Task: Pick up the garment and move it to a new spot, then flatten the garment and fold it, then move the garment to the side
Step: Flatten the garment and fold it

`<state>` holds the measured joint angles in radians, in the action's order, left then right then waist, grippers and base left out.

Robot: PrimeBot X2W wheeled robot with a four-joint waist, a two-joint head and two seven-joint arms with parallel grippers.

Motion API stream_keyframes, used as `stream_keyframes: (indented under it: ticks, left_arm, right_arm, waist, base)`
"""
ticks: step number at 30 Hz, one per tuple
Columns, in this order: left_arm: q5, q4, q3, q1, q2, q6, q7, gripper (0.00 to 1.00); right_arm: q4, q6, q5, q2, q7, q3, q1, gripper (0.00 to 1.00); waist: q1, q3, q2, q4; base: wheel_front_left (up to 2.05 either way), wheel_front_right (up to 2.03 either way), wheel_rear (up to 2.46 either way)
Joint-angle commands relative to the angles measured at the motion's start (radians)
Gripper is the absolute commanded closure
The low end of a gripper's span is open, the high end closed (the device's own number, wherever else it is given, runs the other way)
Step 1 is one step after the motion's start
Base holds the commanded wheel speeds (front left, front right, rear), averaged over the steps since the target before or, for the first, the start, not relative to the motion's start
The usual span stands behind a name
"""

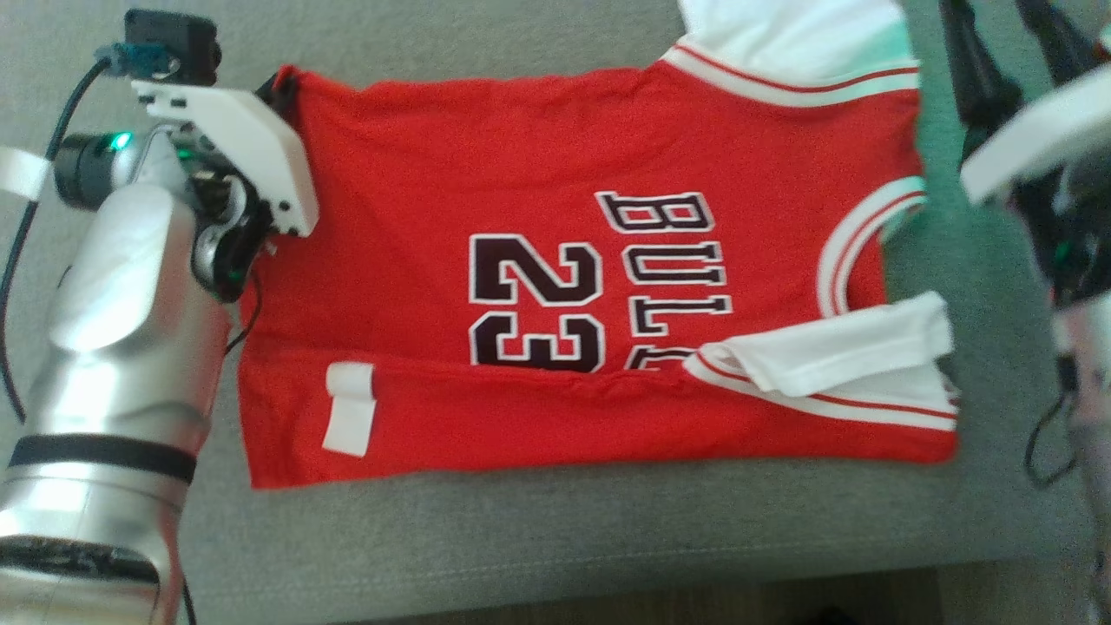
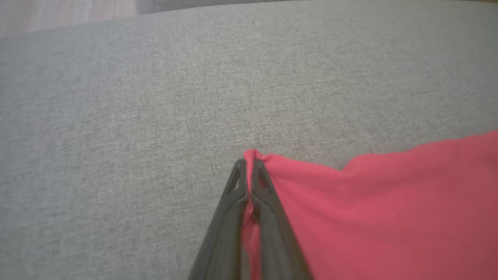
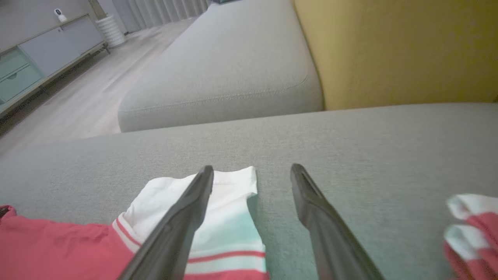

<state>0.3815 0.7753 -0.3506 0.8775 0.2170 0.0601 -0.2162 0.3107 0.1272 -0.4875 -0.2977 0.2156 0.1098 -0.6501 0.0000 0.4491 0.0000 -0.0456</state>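
The garment [image 1: 555, 174] is a red jersey with white trim and dark lettering, spread on the grey sofa seat [image 1: 608, 538]. Its near long edge is folded over, with a white sleeve lying on that fold. My left gripper [image 1: 279, 87] is at the jersey's far left corner. In the left wrist view the left gripper [image 2: 249, 167] is shut on that red corner of the garment [image 2: 389, 202]. My right gripper [image 1: 998, 35] hovers beyond the right end. In the right wrist view the right gripper [image 3: 253, 171] is open over the far white sleeve of the garment [image 3: 229, 233], with nothing between its fingers.
A yellow back cushion [image 3: 389, 50] stands behind the seat, and another grey seat section [image 3: 225, 70] runs on beyond it. Wooden floor and a low cabinet [image 3: 39, 58] lie off to one side. The seat's front edge [image 1: 608, 582] is near the jersey.
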Motion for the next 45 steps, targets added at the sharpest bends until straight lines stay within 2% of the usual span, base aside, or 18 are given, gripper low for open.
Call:
stream_keyframes:
  ticks: [1, 9, 16, 17, 19, 25, 33, 40, 45]
  left_arm:
    - [-0.006, -0.033, 0.016, 0.056, 0.027, -0.003, 0.019, 1.00]
    - [-0.003, -0.020, -0.003, 0.100, -0.014, 0.005, 0.061, 1.00]
    - [0.006, 0.017, -0.011, 0.121, -0.031, 0.012, 0.091, 1.00]
    - [0.009, 0.025, -0.012, 0.120, -0.033, 0.013, 0.094, 1.00]
    - [0.016, 0.037, -0.011, 0.119, -0.036, 0.015, 0.097, 1.00]
    - [0.034, 0.065, -0.010, 0.109, -0.035, 0.024, 0.113, 1.00]
    - [0.054, 0.046, 0.001, 0.070, -0.014, 0.025, 0.152, 1.00]
    - [0.082, -0.044, 0.013, -0.048, 0.012, 0.017, 0.171, 1.00]
    - [0.104, -0.143, 0.033, -0.201, 0.036, -0.016, 0.200, 1.00]
  right_arm:
    - [0.035, 0.003, -0.027, -0.034, 0.049, 0.042, -0.090, 0.00]
    - [0.264, 0.003, -0.064, -0.095, 0.206, 0.164, -0.333, 0.00]
    - [0.439, 0.003, -0.073, -0.101, 0.291, 0.254, -0.457, 0.00]
    - [0.456, 0.003, -0.080, -0.100, 0.300, 0.269, -0.462, 0.06]
    - [0.474, 0.003, -0.098, -0.100, 0.299, 0.288, -0.472, 1.00]
    - [0.457, 0.003, -0.141, -0.120, 0.171, 0.333, -0.474, 1.00]
    - [0.362, 0.003, -0.205, -0.165, -0.007, 0.394, -0.411, 1.00]
    - [0.247, 0.003, -0.275, -0.197, -0.100, 0.441, -0.260, 1.00]
    - [0.149, 0.003, -0.309, -0.207, -0.151, 0.447, -0.059, 1.00]
  waist:
    - [0.0000, 0.051, 0.0000, 0.050]
    - [0.0000, 0.103, 0.0000, 0.097]
    - [0.0000, 0.116, 0.0000, 0.113]
    - [0.0000, 0.113, 0.0000, 0.115]
    - [0.0000, 0.108, 0.0000, 0.115]
    - [0.0000, 0.069, 0.0000, 0.108]
    - [0.0000, -0.024, 0.0000, 0.086]
    - [0.0000, -0.095, 0.0000, 0.064]
    - [0.0000, -0.137, 0.0000, 0.041]
  base:
    - [0.00, 0.00, 0.00]
    - [0.00, 0.00, 0.00]
    - [0.00, 0.00, 0.00]
    - [0.00, 0.00, 0.00]
    - [0.00, 0.00, 0.00]
    - [0.00, 0.00, 0.00]
    - [0.00, 0.00, 0.00]
    - [0.00, 0.00, 0.00]
    - [0.00, 0.00, 0.00]
